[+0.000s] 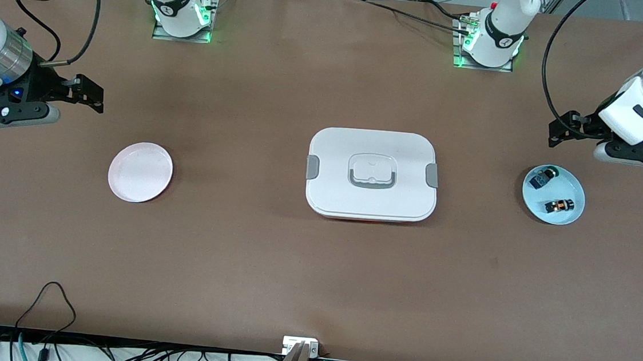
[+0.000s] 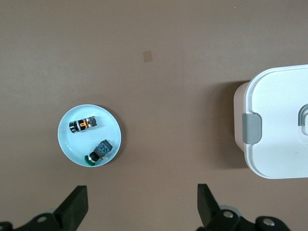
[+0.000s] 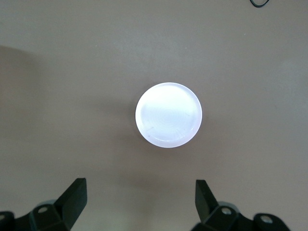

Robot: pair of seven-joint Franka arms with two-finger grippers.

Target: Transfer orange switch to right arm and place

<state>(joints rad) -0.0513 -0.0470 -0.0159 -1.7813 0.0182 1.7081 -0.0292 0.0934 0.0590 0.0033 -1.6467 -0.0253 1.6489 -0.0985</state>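
The orange switch (image 1: 560, 205) lies in a light blue plate (image 1: 577, 192) toward the left arm's end of the table, beside a similar part with a blue face (image 1: 544, 177). In the left wrist view the switch (image 2: 83, 124) lies in the plate (image 2: 111, 129) next to the blue-faced part (image 2: 100, 151). My left gripper (image 1: 562, 132) hangs open and empty over the table just past the plate's edge, and it shows open in its wrist view (image 2: 143, 204). My right gripper (image 1: 90, 93) hangs open and empty near a pale pink plate (image 1: 140, 172); its wrist view (image 3: 139, 197) shows that plate (image 3: 168, 114) empty.
A white lidded box with a grey handle and grey side clips (image 1: 372, 174) stands in the middle of the table, between the two plates. Its corner shows in the left wrist view (image 2: 279, 130). Cables hang along the table edge nearest the front camera.
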